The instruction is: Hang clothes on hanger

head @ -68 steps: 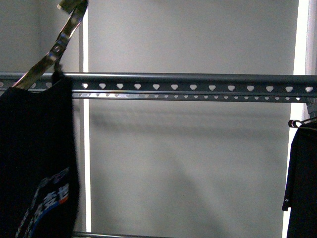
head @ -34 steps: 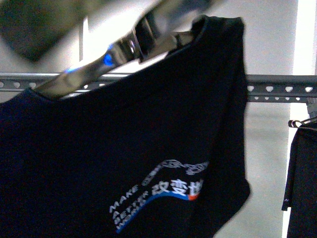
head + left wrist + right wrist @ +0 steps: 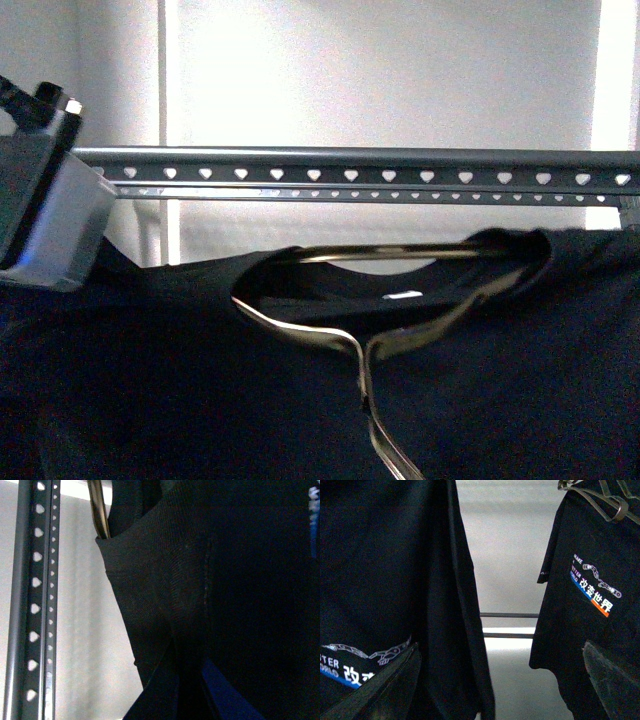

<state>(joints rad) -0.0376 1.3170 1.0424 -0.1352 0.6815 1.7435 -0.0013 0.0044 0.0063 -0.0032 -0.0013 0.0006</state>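
Rack [image 3: 450, 158]: rail of heart-shaped holes crosses the upper frame in the front view.
Shirt [image 3: 150, 380]: fills the lower frame, below the rail and apart from it.
Wire hanger [image 3: 362, 352]: inside the collar, hook pointing to the bottom edge.
Left end effector [image 3: 186, 660]: closed, pinching bunched black cloth.
Right end effector [image 3: 501, 650]: fingers wide apart, gripping nothing.
Second shirt [image 3: 580, 645]: on its own hanger, seen in the right wrist view.

Black T-shirt [image 3: 210, 580] on wire hanger [image 3: 98, 510], beside heart-punched rail [image 3: 32, 610].
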